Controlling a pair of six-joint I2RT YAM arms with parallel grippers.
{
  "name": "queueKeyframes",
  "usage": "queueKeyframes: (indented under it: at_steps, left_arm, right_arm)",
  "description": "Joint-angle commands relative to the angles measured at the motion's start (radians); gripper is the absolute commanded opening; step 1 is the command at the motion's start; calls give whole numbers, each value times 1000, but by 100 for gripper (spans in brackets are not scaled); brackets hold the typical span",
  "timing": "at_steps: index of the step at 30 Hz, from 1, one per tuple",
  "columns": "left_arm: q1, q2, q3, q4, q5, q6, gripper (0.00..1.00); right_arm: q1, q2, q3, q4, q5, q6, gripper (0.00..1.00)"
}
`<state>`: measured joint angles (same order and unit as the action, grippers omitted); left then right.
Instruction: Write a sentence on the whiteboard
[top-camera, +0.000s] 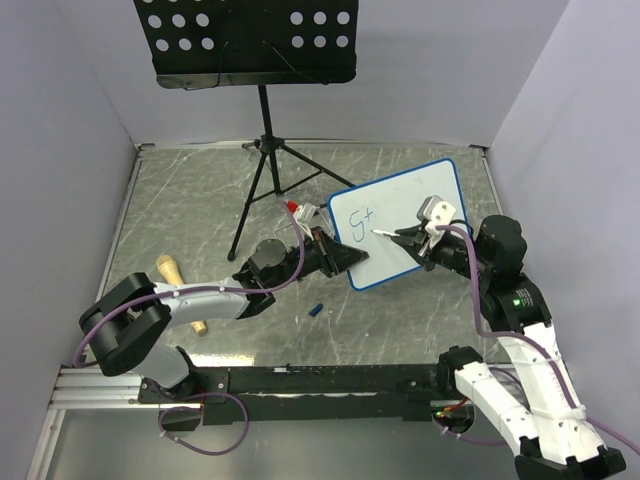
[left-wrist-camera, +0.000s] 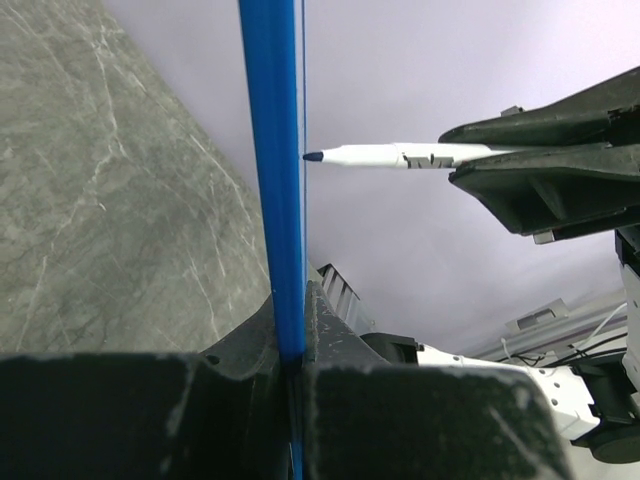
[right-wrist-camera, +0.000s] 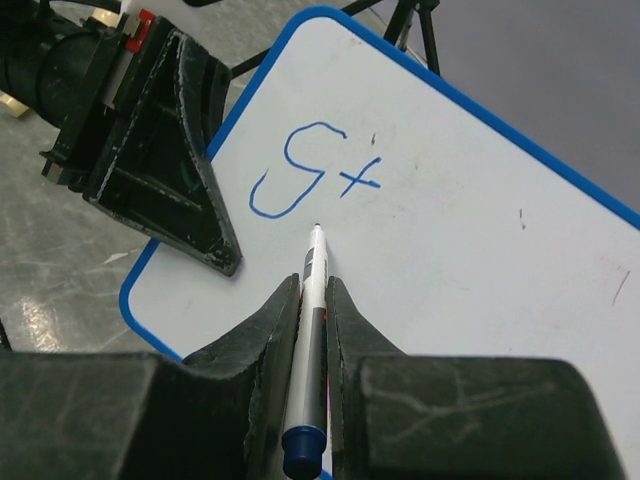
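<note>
**Whiteboard held on edge, marker tip at its face**

Top view: the whiteboard sits right of centre in the frame, tilted, with its long side running from lower left to upper right. The left gripper grips it at the lower left edge. In the left wrist view the fingers are clenched on the blue frame, which rises straight up between them.

The right gripper reaches in from the right of the top view. Its fingers are clamped on a white marker, blue end toward the camera and tip toward the board. The tip lies just below the lettering, two blue characters reading "St" in the board's upper left area. Seen edge-on from the left wrist, the tip meets the board face.

Other items noted:
- A black perforated music stand at top centre.
- A small blue cap on the marbled table, below the board.
- A wooden piece at lower left
</note>
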<state>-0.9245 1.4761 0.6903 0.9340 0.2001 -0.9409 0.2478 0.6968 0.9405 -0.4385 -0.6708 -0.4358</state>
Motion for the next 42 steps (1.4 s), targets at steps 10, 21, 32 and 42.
queueKeyframes:
  at_steps: [10,21,32,42]
  left_arm:
    - [6,-62,3,173,5,-16,1]
    - [6,-40,11,192,33,-33,1]
    - [6,-34,14,209,53,-33,1]
    - [6,-48,8,198,25,-21,1]
  right_arm:
    - [-4,3,11,27,5,-7,0]
    - [-5,32,31,112,8,35,0]
    - [-5,44,18,113,5,40,0]
    - [-4,35,15,54,-18,16,0]
